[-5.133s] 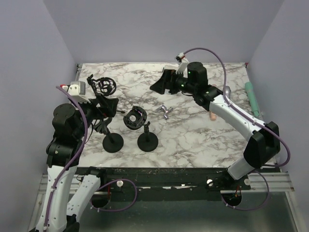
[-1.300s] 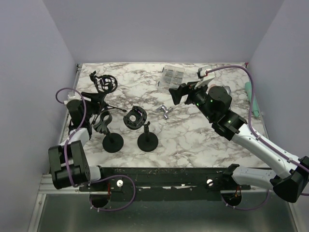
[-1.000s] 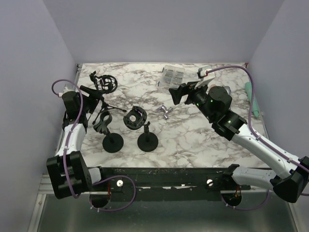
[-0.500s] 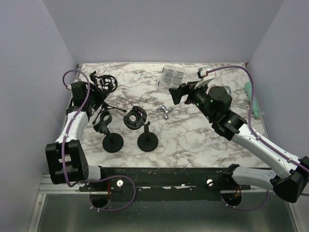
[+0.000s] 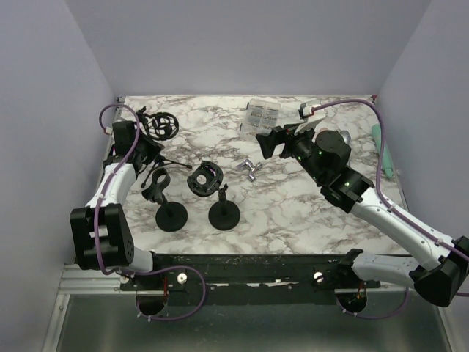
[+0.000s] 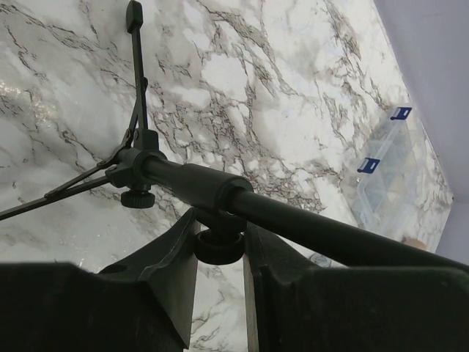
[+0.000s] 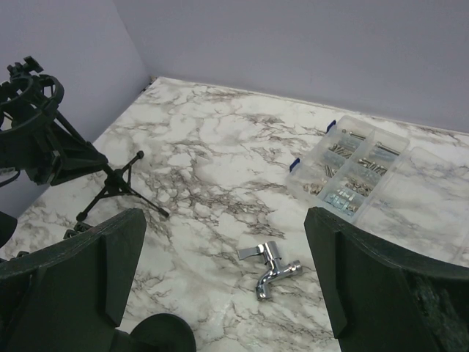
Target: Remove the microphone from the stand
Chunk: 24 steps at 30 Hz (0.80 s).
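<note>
The black tripod stand is at the table's back left, with a ring-shaped shock mount at its top end. In the left wrist view the stand's tube crosses the frame, and a round knob hangs under it. My left gripper is shut on that knob, one finger touching each side. My right gripper hangs open over the table's middle, holding nothing. A grey rounded head peeks out behind the right arm. I cannot tell whether it is the microphone.
Two round-base stands are near the front edge, one carrying a clip. A black round mount, a chrome tap and a clear parts box lie mid-table. A teal cylinder lies along the right edge.
My left arm swung in to the tripod stand, and its jaws closed from wide open onto the knob. The right arm has stayed still over the last second.
</note>
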Available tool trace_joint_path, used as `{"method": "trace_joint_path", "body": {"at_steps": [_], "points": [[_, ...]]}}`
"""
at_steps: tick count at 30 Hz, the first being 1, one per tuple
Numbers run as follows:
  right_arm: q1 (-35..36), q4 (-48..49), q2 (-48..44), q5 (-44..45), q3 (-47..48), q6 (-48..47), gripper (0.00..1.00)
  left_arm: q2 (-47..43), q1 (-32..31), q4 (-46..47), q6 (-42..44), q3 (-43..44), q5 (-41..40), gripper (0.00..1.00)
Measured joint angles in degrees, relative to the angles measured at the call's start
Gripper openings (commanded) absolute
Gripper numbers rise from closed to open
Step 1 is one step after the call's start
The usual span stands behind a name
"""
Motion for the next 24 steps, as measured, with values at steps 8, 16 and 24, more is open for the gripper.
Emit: {"method": "trace_joint_path", "body": {"at_steps": [8,16,24], "points": [[0.0,0.0,0.7,0.0,0.0,0.0,1.00,-1.5,0.8,12.8,-7.0,-7.3,3.3,0.00],[0.0,0.0,0.9,0.5,0.0,0.0,1.00,1.5,1.8,41.6,-24.3,-19.4,9.7,0.00],[0.0,0.1,1.0,0.7,-0.3,-0.1,1.00,9.4,1.9,65.4,-37.5,-25.2,12.4,0.00]]}}
